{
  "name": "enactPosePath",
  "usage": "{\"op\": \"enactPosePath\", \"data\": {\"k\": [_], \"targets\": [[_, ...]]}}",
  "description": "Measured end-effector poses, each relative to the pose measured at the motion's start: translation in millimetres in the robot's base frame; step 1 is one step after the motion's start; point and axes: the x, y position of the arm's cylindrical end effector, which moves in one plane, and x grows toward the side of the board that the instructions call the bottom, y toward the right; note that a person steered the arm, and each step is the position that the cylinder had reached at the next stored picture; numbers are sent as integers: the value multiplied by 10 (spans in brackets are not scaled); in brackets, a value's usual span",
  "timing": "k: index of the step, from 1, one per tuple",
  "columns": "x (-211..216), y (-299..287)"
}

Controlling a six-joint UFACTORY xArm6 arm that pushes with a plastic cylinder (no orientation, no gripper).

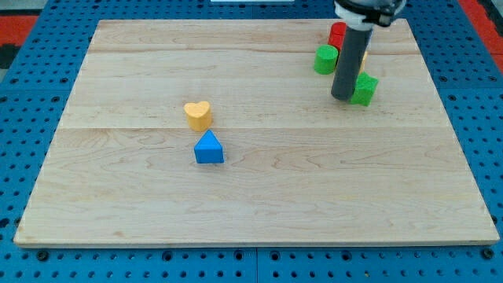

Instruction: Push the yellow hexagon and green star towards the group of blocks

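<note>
- One camera only, set above the desk [236, 204] beyond its bottom edge, looking down at a slant towards the top edge.
- It stands far enough back that nearly the whole desk and blue pegboard [31, 94] surround show.

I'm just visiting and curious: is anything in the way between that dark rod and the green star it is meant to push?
Nothing visible. My tip sits right beside the green star, on its left in the view. The green cylinder and red block lie toward the view's top, not between them.
</note>
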Motion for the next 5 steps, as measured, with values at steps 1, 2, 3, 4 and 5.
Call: {"op": "enactPosePath", "data": {"k": [1, 2, 3, 4, 5], "targets": [[255, 119], [-66, 421], [-443, 613], [-643, 613], [-363, 613]]}}
